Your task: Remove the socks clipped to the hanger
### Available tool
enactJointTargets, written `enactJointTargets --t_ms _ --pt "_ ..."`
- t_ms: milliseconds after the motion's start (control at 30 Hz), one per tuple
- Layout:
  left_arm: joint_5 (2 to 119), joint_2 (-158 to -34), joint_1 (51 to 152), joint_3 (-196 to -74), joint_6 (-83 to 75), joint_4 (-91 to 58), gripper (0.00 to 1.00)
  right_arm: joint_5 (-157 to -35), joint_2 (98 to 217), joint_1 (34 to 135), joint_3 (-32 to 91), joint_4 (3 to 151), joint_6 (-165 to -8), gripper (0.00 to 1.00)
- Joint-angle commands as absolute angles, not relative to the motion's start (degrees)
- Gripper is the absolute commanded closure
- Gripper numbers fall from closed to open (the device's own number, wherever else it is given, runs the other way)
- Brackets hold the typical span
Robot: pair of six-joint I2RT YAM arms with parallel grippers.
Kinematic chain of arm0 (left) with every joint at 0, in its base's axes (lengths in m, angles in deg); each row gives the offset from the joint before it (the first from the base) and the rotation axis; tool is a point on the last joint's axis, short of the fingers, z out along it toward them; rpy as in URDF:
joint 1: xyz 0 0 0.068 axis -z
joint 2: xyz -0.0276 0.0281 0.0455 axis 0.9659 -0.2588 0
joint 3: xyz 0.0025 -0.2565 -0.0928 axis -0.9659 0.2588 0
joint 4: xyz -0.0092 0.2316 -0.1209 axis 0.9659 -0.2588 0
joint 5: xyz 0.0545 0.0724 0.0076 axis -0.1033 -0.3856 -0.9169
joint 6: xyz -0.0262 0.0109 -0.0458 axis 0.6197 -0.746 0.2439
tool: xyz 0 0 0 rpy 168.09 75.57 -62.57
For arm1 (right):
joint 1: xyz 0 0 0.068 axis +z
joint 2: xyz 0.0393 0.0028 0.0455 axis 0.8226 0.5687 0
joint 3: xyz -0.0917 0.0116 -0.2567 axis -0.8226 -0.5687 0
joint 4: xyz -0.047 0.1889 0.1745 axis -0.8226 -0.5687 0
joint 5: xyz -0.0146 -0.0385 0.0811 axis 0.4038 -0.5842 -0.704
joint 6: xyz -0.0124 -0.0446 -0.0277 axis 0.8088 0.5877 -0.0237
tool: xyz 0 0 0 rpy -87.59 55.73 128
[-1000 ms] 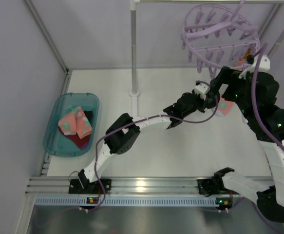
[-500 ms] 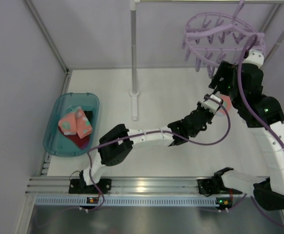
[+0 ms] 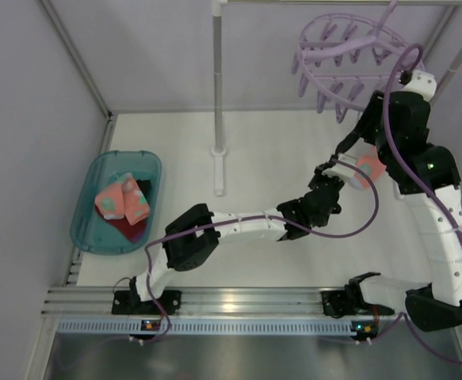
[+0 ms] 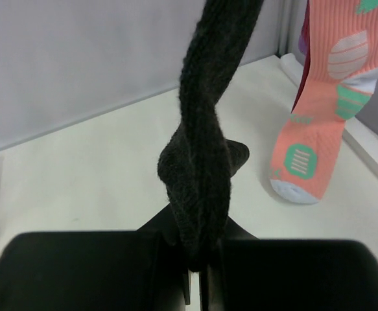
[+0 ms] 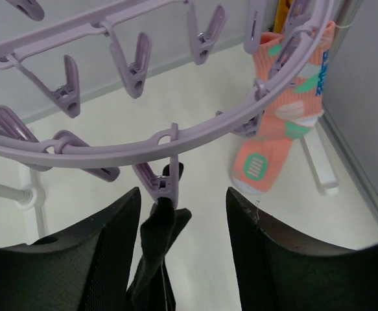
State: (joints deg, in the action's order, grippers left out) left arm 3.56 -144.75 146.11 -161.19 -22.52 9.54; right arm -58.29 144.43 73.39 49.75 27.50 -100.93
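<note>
The lilac ring hanger [image 3: 349, 47] hangs at the back right. A black sock [image 5: 159, 240] hangs from one lilac peg [image 5: 166, 184] on the ring [image 5: 98, 152]. My left gripper [image 4: 201, 272] is shut on the lower part of this black sock [image 4: 201, 162], below the hanger in the top view [image 3: 326, 188]. My right gripper [image 5: 182, 194] is open, with a finger on each side of that peg and not touching it, just under the ring in the top view [image 3: 363, 127]. A salmon pink sock [image 5: 279, 129] with green patches hangs clipped to the right [image 4: 325, 123] [image 3: 368, 168].
A teal tub [image 3: 84, 229] at the left holds salmon and dark red socks. A white pole [image 3: 217, 95] stands on its foot at the back middle. Several bare pegs [image 5: 65, 91] dangle from the ring. The grey side wall [image 5: 370, 97] is close on the right.
My left arm has risen a little, under the hanger. My right gripper has shifted toward the back, close to the ring. The hanger has swung slightly.
</note>
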Motion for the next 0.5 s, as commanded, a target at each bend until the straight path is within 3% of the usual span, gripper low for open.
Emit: enactJointTargets --t_ms 0,467 --pt "-1.5 -145.7 146.8 -164.5 -25.6 12.7 1.00 -60.7 144.3 70.6 51.7 29.6 -99.4 0.47" --pt "-6.0 -150.6 147.8 -169.3 -30.3 12.7 1.00 -67.6 142.2 67.9 45.2 38.2 -96.6 0.53"
